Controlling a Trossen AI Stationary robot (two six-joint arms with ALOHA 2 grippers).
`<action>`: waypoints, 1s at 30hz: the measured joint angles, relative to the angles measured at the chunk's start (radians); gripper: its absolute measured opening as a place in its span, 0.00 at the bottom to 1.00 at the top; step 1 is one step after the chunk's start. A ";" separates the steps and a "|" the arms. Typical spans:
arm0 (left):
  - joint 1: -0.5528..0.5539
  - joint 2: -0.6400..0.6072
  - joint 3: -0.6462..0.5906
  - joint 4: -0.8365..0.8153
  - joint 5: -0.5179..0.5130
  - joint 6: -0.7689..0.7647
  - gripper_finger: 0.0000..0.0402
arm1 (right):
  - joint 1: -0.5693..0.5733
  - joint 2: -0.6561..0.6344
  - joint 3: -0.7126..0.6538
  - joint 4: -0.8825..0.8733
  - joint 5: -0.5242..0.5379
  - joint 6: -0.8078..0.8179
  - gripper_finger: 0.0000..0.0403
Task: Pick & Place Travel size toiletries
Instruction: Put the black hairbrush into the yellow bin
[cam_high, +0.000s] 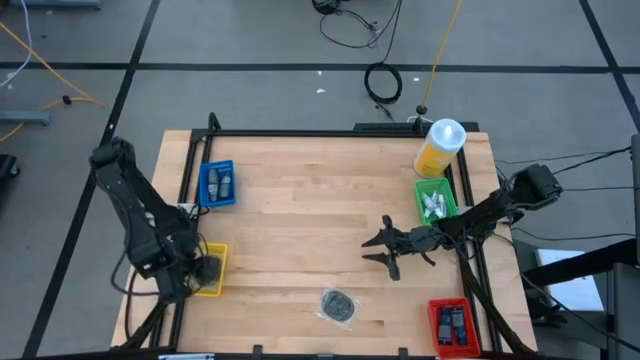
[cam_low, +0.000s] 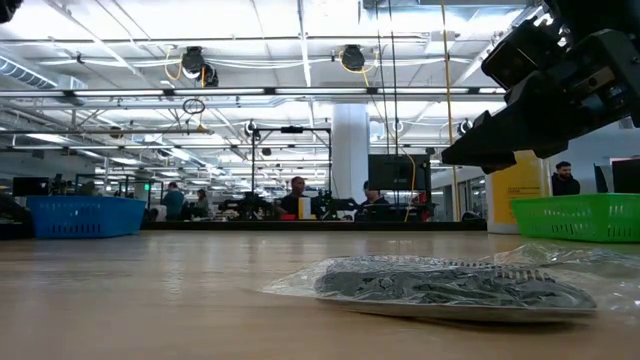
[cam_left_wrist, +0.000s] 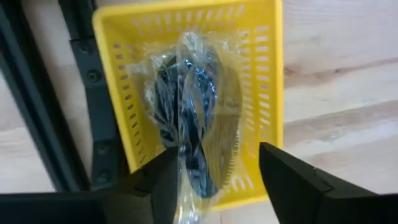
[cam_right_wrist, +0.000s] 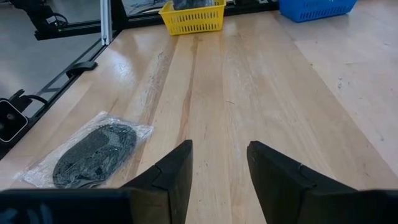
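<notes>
Your travel size toiletries (cam_high: 434, 206): small pale tubes inside the green bin (cam_high: 421, 189). Right gripper (cam_high: 385, 249) nearby, fingers apart, empty. Left gripper (cam_left_wrist: 214, 180) parted over a bagged bundle (cam_left_wrist: 193, 99) in the yellow bin (cam_left_wrist: 266, 74).

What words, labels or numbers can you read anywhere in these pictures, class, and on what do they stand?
None can be read.
Yellow bottle: no print legible.
Toiletries in the green bin: too small to read.
Yellow panel behind the table: any marks too blurred.
</notes>
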 joint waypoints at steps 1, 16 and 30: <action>0.000 -0.011 0.010 -0.023 -0.002 -0.001 0.54 | 0.000 0.000 0.000 0.001 0.000 0.000 0.36; 0.028 -0.008 0.024 -0.028 0.299 0.043 0.22 | -0.010 0.001 0.000 -0.008 0.003 -0.033 0.36; 0.017 -0.014 0.133 -0.101 -0.159 0.273 0.15 | -0.007 0.021 -0.006 -0.019 0.026 -0.048 0.36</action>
